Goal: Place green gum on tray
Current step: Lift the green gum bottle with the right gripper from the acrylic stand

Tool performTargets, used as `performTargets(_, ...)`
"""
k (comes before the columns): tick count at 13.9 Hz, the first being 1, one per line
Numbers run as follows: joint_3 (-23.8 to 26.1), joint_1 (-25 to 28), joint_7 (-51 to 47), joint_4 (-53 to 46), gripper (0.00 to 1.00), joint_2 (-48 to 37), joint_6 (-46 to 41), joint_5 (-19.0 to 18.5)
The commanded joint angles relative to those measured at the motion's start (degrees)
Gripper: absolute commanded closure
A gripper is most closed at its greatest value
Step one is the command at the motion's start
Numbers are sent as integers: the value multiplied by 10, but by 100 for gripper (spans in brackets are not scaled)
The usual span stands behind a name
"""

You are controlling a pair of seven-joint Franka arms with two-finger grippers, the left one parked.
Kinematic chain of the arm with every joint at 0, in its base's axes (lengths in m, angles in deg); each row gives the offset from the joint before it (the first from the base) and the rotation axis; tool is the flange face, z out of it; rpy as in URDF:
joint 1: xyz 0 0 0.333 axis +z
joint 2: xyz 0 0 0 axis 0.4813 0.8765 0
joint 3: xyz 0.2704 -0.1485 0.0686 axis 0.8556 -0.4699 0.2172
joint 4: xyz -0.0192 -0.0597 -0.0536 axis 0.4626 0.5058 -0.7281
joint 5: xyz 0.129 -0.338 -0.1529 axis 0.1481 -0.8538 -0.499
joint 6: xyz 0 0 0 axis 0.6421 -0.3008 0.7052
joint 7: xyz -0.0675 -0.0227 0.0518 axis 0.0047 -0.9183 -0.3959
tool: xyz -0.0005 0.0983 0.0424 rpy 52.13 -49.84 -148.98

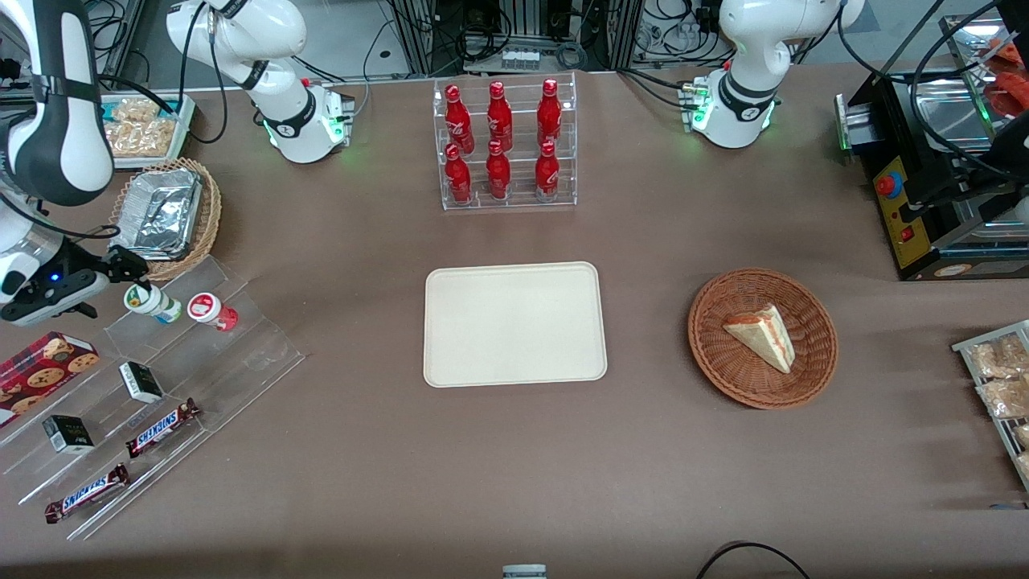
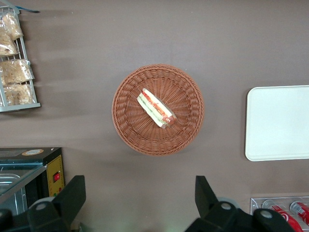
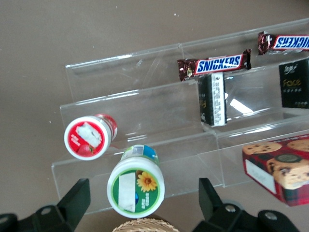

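**Right gripper poised over the green gum on the stepped display**

The green gum (image 1: 150, 301) stands on the upper step of a clear acrylic stepped rack (image 1: 153, 386) at the working arm's end of the table, with the red-lidded canister (image 1: 211, 310) just beside it, at about 3 o'clock from it in the front view. The gripper (image 1: 129, 269) hovers directly above the green gum (image 3: 135, 187); in the right wrist view its two fingers (image 3: 72, 203) are spread wide, one on either side of the canister and clear of its lid, pinching nothing. The tray (image 1: 514, 323) lies flat at mid-table, well apart from the gum, with nothing on it. At 12 o'clock from the tray is a rack of red bottles (image 1: 504, 145); at 3 o'clock, a wicker basket (image 1: 762, 338) holding a sandwich wedge (image 1: 762, 336). Lower rack steps carry two Snickers bars (image 1: 161, 428) and small black boxes (image 1: 141, 381); a cookie box (image 1: 44, 366) is on the upper step. A foil container (image 1: 159, 211) sits in a second basket at 12 o'clock from the gum.
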Motion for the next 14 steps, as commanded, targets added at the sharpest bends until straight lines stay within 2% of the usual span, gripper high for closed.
performTargets(1, -2, -1, 12, 45, 0, -22, 37, 6)
performTargets(8, -2, 1, 12, 54, 1, -6, 53, 5)
performTargets(11, -2, 1, 14, 53, 4, 1, 62, 4)
performTargets(12, -2, 1, 14, 53, 9, 2, 63, 4)
performTargets(13, -3, 1, 16, 52, 21, 2, 63, 3)
performTargets(14, -3, 1, 23, 50, 38, 3, 62, 2)
